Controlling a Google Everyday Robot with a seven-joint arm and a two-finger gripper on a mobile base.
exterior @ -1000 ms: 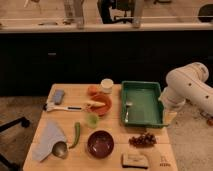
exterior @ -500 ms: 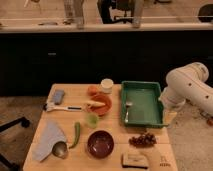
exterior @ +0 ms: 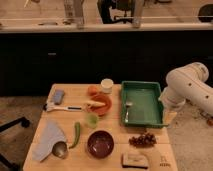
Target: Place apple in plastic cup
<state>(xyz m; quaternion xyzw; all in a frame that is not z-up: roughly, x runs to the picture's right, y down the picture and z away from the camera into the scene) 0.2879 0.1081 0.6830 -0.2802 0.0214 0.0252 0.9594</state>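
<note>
The apple (exterior: 93,90), small and orange-red, rests on the wooden table (exterior: 112,159) at the back, touching the far-left rim of the orange bowl (exterior: 104,105). The plastic cup (exterior: 91,119), small and green, stands upright just in front of that bowl. My white arm comes in from the right. Its gripper (exterior: 168,116) hangs high beside the right edge of the green tray (exterior: 145,90), far from both apple and cup, with nothing in it. Its tips are hard to make out against the table's edge.
A white cup (exterior: 106,84) stands to the right of the apple. The tray holds a spoon (exterior: 127,111). A dark red bowl (exterior: 100,143), grapes (exterior: 143,140), a packet (exterior: 135,160), a green pepper (exterior: 76,134), a cloth (exterior: 49,138), a metal cup (exterior: 60,149), a brush (exterior: 65,106) and a blue sponge (exterior: 59,96) crowd the table.
</note>
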